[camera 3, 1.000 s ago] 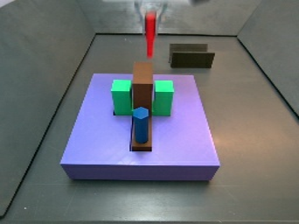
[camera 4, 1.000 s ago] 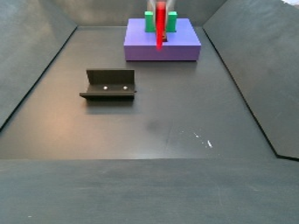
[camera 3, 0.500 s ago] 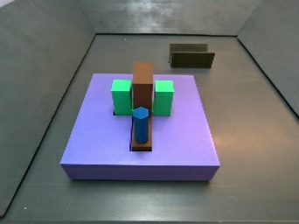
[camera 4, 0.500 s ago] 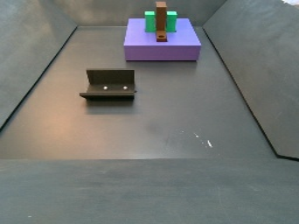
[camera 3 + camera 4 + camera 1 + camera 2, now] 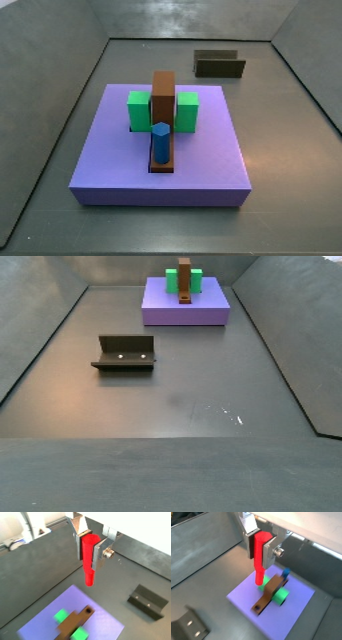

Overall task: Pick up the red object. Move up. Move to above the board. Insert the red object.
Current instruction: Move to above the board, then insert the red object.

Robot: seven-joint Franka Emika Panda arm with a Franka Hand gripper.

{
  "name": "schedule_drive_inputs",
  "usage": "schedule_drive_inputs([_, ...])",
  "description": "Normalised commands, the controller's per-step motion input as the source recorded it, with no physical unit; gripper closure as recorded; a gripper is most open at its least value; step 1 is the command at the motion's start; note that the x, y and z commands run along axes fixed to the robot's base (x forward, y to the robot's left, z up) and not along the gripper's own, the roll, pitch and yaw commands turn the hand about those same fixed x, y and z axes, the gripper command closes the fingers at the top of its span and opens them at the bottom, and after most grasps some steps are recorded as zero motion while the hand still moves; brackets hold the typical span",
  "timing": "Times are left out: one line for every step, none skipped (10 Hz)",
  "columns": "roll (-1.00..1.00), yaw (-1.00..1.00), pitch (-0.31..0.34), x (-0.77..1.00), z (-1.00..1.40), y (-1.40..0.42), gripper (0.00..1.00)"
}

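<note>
In both wrist views my gripper (image 5: 89, 549) (image 5: 260, 549) is shut on the top of the red object (image 5: 89, 562) (image 5: 260, 562), a thin red peg hanging straight down between the silver fingers. It hangs high above the floor, with the lavender board (image 5: 107, 619) (image 5: 301, 609) far below. The peg's tip lines up near the board's edge in a wrist view. The board (image 5: 201, 160) (image 5: 209, 312) carries a brown bar (image 5: 163, 98), two green blocks (image 5: 139, 110) and a blue peg (image 5: 160, 142). Neither side view shows the gripper or the red object.
The dark fixture (image 5: 219, 64) (image 5: 124, 352) stands on the grey floor away from the board and also shows in both wrist views (image 5: 148, 601) (image 5: 190, 626). Sloping grey walls (image 5: 34, 336) enclose the floor.
One second ago the red object hung in sight at the top of both side views. It has since risen out of the top of those frames with the gripper.
</note>
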Motion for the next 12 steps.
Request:
schedule_drive_inputs([0.02,0.02,0.146,0.06,0.14,-0.55,1.00])
schedule_drive_inputs([0.02,0.02,0.123,0.06,0.06,-0.22,1.00])
schedule_drive_inputs([0.00,0.00,0.000,0.00,0.00,0.00,1.00])
schedule_drive_inputs([-0.05,0.00,0.000,0.10,-0.13,0.04,1.00])
schedule_drive_inputs([-0.38,0.00,0.000,0.27,-0.40,0.43,1.00])
schedule_drive_inputs([-0.47,-0.02,-0.066,0.20,-0.22,0.50,1.00])
schedule_drive_inputs([-0.41,0.00,-0.137,0.14,-0.32,0.35,1.00])
schedule_drive_inputs([-0.30,0.00,-0.130,0.08,-0.53,0.14,1.00])
schedule_drive_inputs([-0.27,0.00,-0.104,0.05,-0.61,0.09,1.00])
schedule_drive_inputs([-0.13,0.00,-0.314,-0.13,-0.55,0.00,1.00])
schedule_drive_inputs([0.04,0.09,-0.374,-0.22,-0.51,0.00,1.00])
schedule_drive_inputs([0.20,0.06,-0.313,-0.25,-0.51,0.02,1.00])
